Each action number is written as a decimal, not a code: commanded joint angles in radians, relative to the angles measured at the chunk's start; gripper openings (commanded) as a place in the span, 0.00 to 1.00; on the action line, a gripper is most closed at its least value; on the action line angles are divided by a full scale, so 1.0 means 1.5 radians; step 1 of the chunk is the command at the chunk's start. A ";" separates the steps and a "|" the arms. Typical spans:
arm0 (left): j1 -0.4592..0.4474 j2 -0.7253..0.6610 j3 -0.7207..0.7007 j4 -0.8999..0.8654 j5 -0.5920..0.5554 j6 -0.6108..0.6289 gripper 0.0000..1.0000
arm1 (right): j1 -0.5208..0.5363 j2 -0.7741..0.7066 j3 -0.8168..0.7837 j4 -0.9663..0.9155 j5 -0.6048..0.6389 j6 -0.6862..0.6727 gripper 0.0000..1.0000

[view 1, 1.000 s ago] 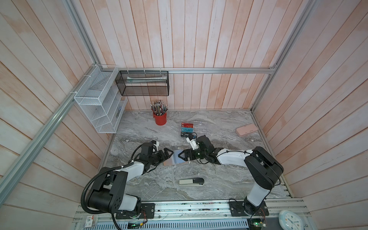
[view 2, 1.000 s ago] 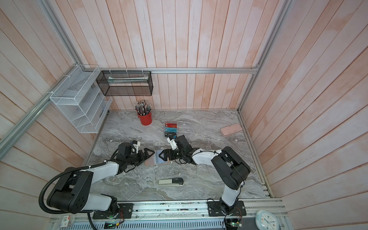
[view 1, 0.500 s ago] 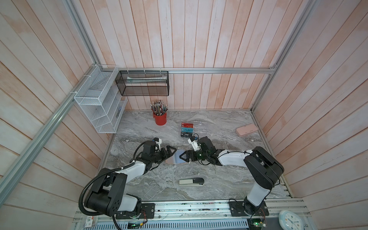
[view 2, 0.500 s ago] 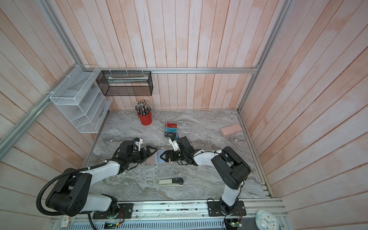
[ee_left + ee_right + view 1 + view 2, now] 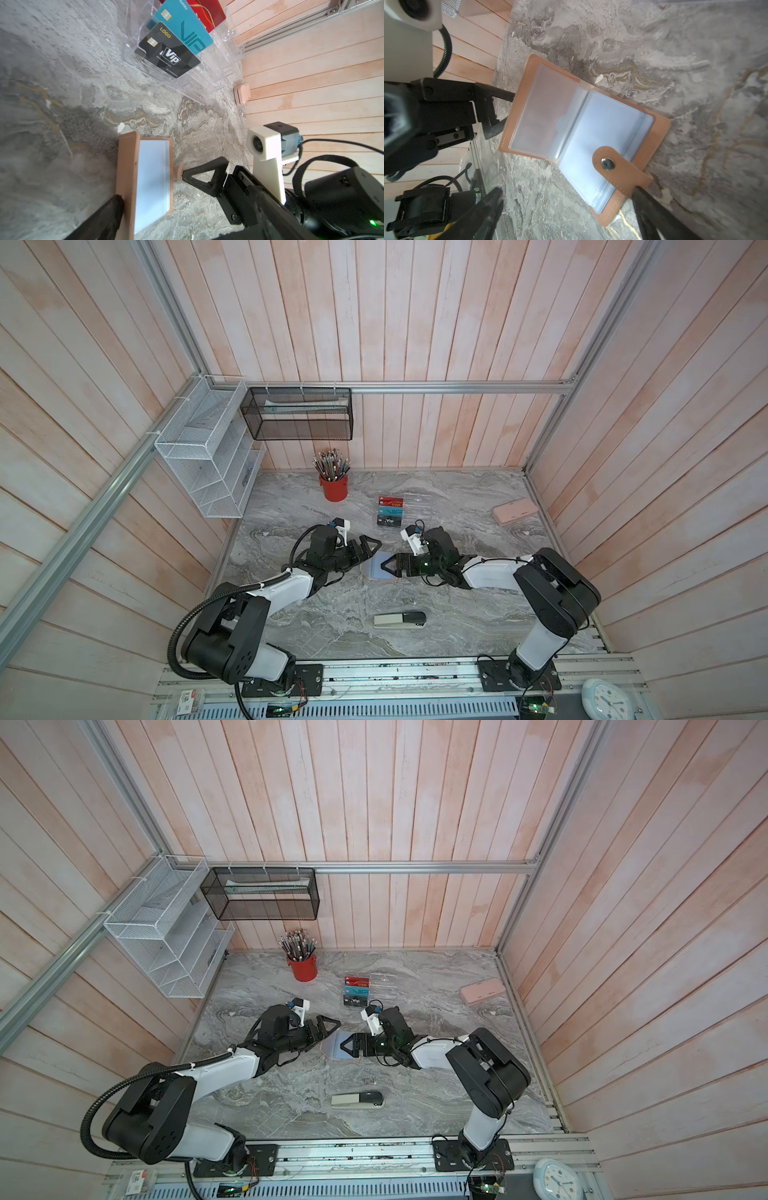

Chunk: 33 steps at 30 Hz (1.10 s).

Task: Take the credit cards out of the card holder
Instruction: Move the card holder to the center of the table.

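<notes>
The tan card holder (image 5: 374, 568) (image 5: 334, 1046) lies open on the marble table, bluish sleeves up; no card shows in them (image 5: 581, 135). My left gripper (image 5: 370, 551) (image 5: 330, 1031) is open at its left edge, one finger (image 5: 112, 209) against the cover. My right gripper (image 5: 388, 570) (image 5: 566, 201) is open at the opposite edge, one finger (image 5: 645, 203) touching the snap tab (image 5: 614, 164). The credit cards stand in the clear rack (image 5: 415, 506) behind: red (image 5: 390, 502), teal (image 5: 185, 27), black (image 5: 168, 56).
A red pencil cup (image 5: 334, 487) stands at the back. A pink case (image 5: 515, 511) lies at the right wall, a stapler (image 5: 399, 620) near the front. White mesh shelves (image 5: 208, 460) and a black mesh basket (image 5: 297, 414) hang on the walls.
My left gripper has advanced rightward up to the card holder's left edge. My right gripper has drawn back slightly to the right. Both stayed open.
</notes>
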 commanded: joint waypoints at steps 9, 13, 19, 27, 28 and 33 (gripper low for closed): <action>-0.063 0.061 0.037 0.082 -0.026 -0.067 1.00 | -0.037 -0.070 -0.067 0.049 -0.018 0.021 0.98; -0.070 0.060 0.045 0.078 -0.029 -0.071 1.00 | -0.046 -0.098 -0.083 0.031 -0.013 0.011 0.98; -0.057 -0.022 0.050 -0.031 -0.090 0.036 1.00 | -0.060 -0.178 -0.069 -0.109 0.068 -0.075 0.98; 0.020 -0.178 0.017 -0.162 -0.181 0.193 1.00 | -0.157 -0.325 -0.062 -0.242 0.241 -0.142 0.98; 0.031 -0.205 0.010 -0.172 -0.207 0.223 1.00 | -0.173 -0.343 -0.062 -0.255 0.292 -0.155 0.98; 0.060 -0.303 -0.008 -0.182 -0.439 0.402 1.00 | -0.283 -0.383 -0.077 -0.259 0.501 -0.175 0.98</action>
